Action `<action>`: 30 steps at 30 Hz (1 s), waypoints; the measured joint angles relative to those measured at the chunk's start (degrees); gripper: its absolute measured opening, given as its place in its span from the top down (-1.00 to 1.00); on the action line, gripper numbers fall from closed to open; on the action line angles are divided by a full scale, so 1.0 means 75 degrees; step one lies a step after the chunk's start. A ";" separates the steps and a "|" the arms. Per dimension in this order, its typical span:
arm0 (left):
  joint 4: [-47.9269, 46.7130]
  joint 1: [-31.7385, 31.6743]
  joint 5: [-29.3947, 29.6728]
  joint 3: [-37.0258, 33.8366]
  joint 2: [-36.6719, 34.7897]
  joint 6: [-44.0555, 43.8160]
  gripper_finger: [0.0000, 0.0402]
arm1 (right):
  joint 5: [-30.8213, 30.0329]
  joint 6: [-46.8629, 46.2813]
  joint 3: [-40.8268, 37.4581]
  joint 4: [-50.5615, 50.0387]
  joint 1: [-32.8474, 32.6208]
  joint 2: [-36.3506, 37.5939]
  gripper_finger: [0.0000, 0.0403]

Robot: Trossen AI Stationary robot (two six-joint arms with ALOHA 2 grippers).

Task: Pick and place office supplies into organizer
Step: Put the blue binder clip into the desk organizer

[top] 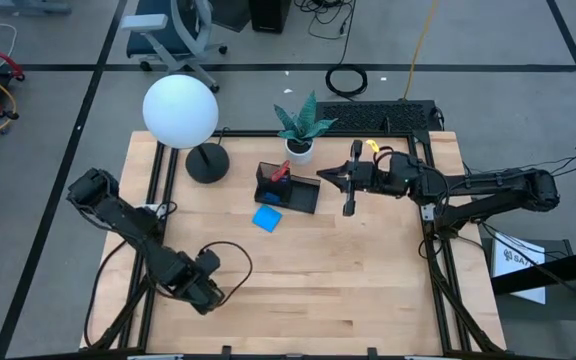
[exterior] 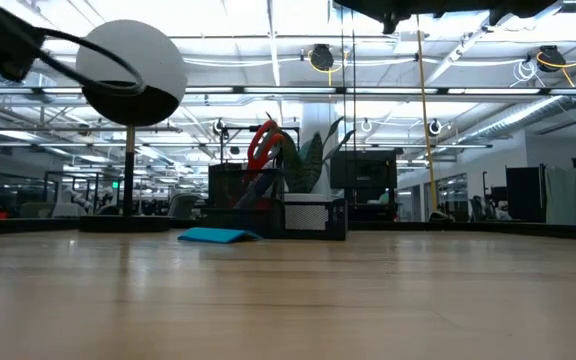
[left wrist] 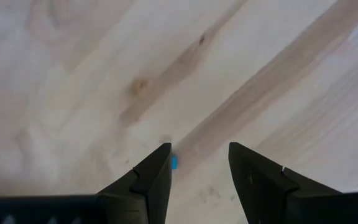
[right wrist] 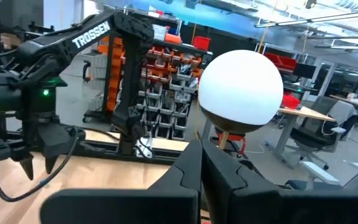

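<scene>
The left gripper [left wrist: 199,171] hangs low over the table [top: 348,270], fingers apart around nothing, a tiny blue piece [left wrist: 174,162] beside one fingertip. The piece could skid aside if the fingers close off-centre. The right gripper [top: 344,178], closed and empty, hovers near the organizer [top: 286,190].

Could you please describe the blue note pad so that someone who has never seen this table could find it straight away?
Start at the white globe lamp near the table's back edge, then move across to the black organizer beside the potted plant. The blue note pad lies flat on the bare wood just in front of the organizer. It is the only bright blue square there.
</scene>
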State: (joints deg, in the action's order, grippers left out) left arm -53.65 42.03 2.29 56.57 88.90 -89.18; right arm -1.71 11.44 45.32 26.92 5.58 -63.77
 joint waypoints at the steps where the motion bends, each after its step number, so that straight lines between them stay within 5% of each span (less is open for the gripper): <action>1: 0.0021 0.0058 -0.0053 -0.0040 0.0000 -0.0135 0.16 | 0.0001 -0.0007 0.0000 0.0012 0.0013 0.0000 1.00; 30: 0.0568 0.0623 -0.0443 -0.0716 0.0003 -0.0838 0.16 | 0.0039 -0.0468 0.0000 0.0019 -0.0008 0.0000 1.00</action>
State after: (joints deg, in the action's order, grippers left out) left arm -49.39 46.70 -1.04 51.20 88.92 -95.46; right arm -1.42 7.93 45.32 27.07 5.52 -63.77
